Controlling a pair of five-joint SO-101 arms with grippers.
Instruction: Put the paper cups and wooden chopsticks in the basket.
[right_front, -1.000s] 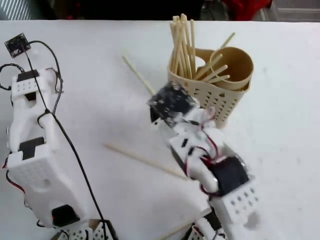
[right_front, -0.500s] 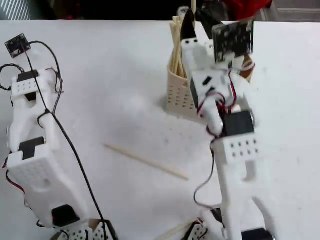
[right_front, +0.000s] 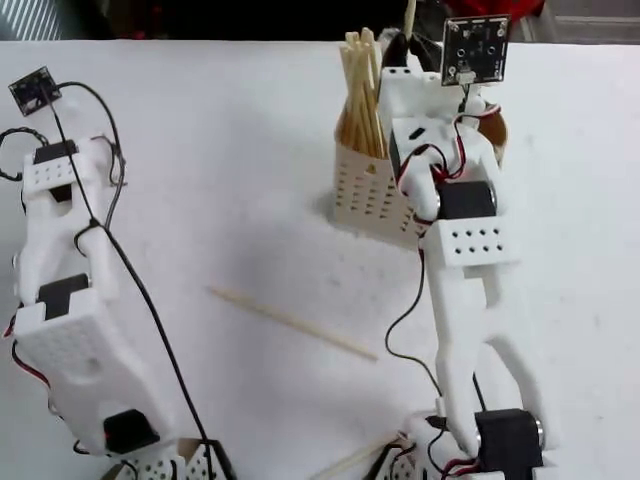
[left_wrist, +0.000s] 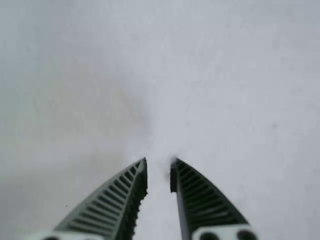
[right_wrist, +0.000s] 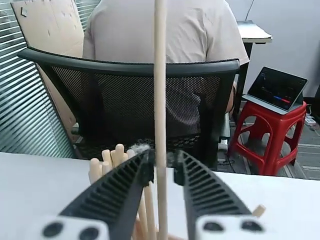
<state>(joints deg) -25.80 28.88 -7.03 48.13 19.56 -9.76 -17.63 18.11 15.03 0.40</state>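
Over far-edge basket (right_front: 365, 195), right pincer (right_wrist: 162, 159) grips chopstick (right_wrist: 160, 60).

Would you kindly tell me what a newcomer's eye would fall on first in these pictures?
The right arm stands out first, stretched over the basket at the far side of the table, its jaws shut on a chopstick held upright. The basket already holds a tall bundle of chopsticks. A loose chopstick lies near the table's middle, between the two arms.
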